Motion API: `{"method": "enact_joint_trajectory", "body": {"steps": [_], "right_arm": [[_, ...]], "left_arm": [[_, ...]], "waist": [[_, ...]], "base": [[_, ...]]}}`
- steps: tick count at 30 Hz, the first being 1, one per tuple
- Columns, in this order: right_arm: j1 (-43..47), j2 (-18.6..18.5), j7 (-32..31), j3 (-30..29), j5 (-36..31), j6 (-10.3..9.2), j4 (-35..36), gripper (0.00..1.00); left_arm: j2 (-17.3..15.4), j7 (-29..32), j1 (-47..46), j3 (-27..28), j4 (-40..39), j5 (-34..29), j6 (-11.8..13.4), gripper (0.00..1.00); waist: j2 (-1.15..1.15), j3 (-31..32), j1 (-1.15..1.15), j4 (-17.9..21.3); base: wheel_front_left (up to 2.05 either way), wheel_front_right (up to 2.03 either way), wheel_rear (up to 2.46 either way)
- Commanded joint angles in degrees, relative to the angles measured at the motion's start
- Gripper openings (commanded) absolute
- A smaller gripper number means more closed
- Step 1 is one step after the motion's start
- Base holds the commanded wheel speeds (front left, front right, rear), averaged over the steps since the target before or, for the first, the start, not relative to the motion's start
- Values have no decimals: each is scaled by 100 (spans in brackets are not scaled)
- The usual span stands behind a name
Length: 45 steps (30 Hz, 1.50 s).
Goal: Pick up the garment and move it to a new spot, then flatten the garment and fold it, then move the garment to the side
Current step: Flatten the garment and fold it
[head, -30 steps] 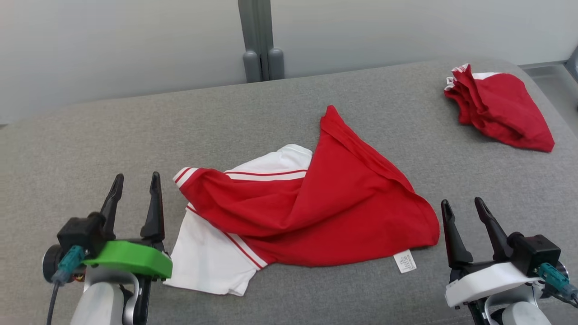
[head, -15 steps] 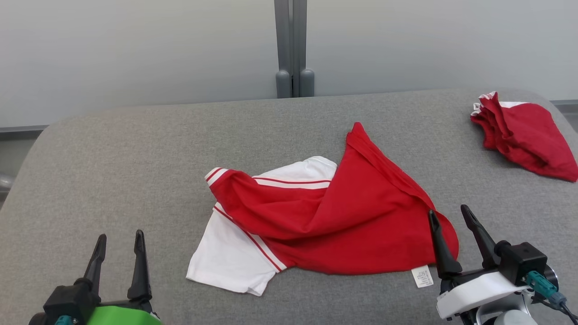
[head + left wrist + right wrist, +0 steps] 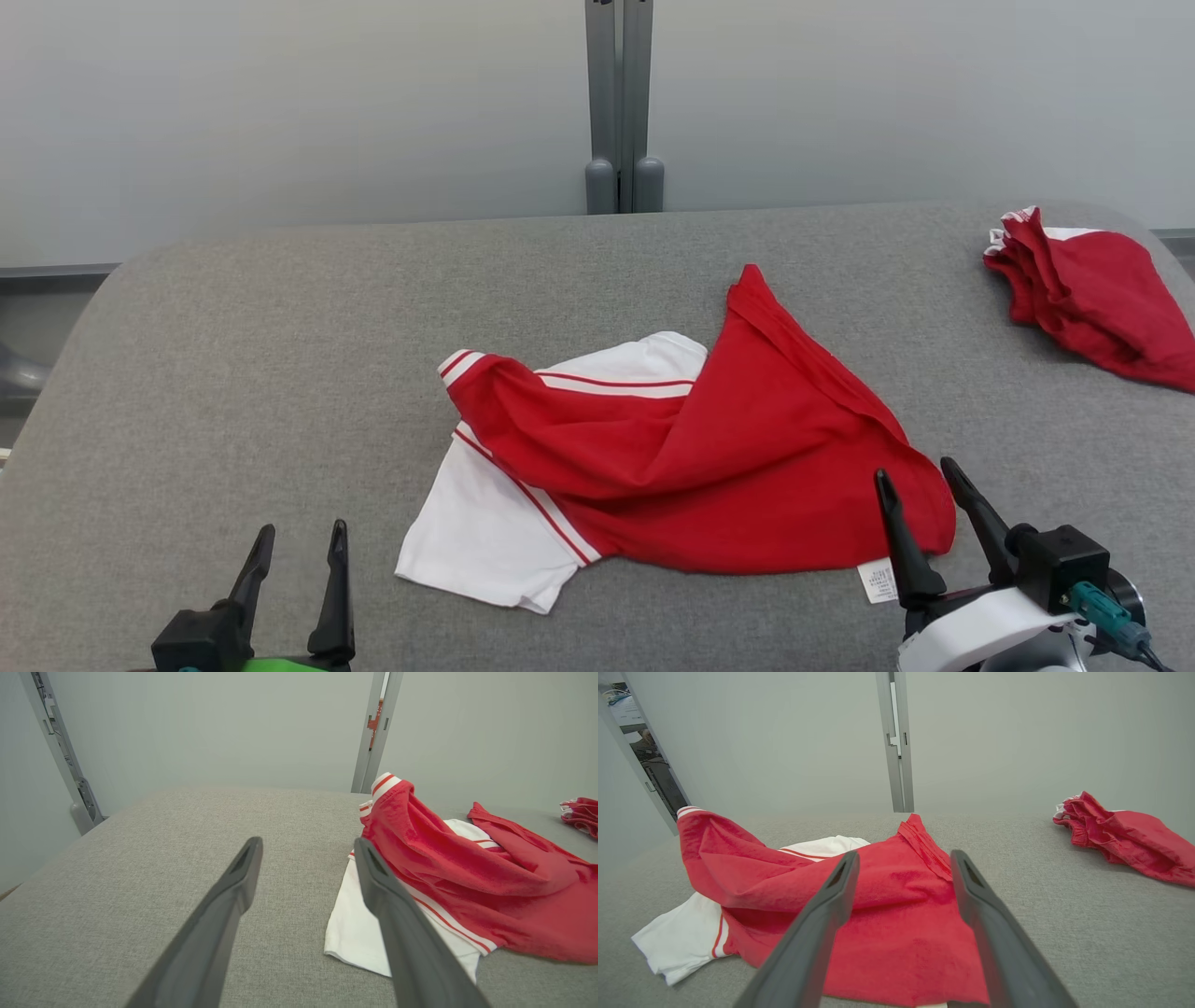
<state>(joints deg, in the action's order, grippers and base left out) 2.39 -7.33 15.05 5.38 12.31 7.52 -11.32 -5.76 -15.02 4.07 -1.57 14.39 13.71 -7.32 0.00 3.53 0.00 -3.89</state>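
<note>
A pale wall (image 3: pixel 280 112) closes the scene at the back. In front of it a broad tabletop (image 3: pixel 233 373) covered in grey woven fabric runs the full width of the head view. The garment (image 3: pixel 747 467) lies crumpled near the middle of this tabletop, slightly to the robot's right. It is a bright red body heaped in soft folds, with one corner pointing towards the wall. A white sleeve (image 3: pixel 476 541) with thin red stripes is spread flat at its left near side. A second bundle (image 3: pixel 1092 289) of red cloth with white trim sits well apart, at the far right corner. A grey upright post (image 3: pixel 621 93) stands against the wall behind the middle of the tabletop.

The right gripper (image 3: pixel 913 467) is at the lower right, its jaws spread wide and holding nothing. The tips lie over the near right edge of the red cloth, and in the right wrist view they reach out above the garment (image 3: pixel 896 933). They seem to hang clear of it, though contact cannot be ruled out. The left gripper (image 3: pixel 303 525) is at the lower left over bare grey fabric, jaws likewise spread and empty. In the left wrist view the white sleeve (image 3: pixel 359 938) lies just to its right. A small white label (image 3: pixel 878 581) pokes out from under the garment's near hem, beside the right gripper.
</note>
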Motion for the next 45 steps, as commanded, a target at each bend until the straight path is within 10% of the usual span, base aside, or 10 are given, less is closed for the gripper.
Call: {"method": "enact_joint_trajectory", "body": {"steps": [1, 45], "right_arm": [[74, 15, 16, 14, -48, -8, -18, 100], [29, 215, 16, -196, -295, -8, -3, 100]], "left_arm": [[-36, -16, -88, 5, 39, -12, -16, 100], [-210, 689, -38, 6, -627, 41, 365, 100]], "waist": [[0, 0, 0, 5], [0, 137, 0, 6]], "base": [[0, 0, 0], [0, 0, 0]]}}
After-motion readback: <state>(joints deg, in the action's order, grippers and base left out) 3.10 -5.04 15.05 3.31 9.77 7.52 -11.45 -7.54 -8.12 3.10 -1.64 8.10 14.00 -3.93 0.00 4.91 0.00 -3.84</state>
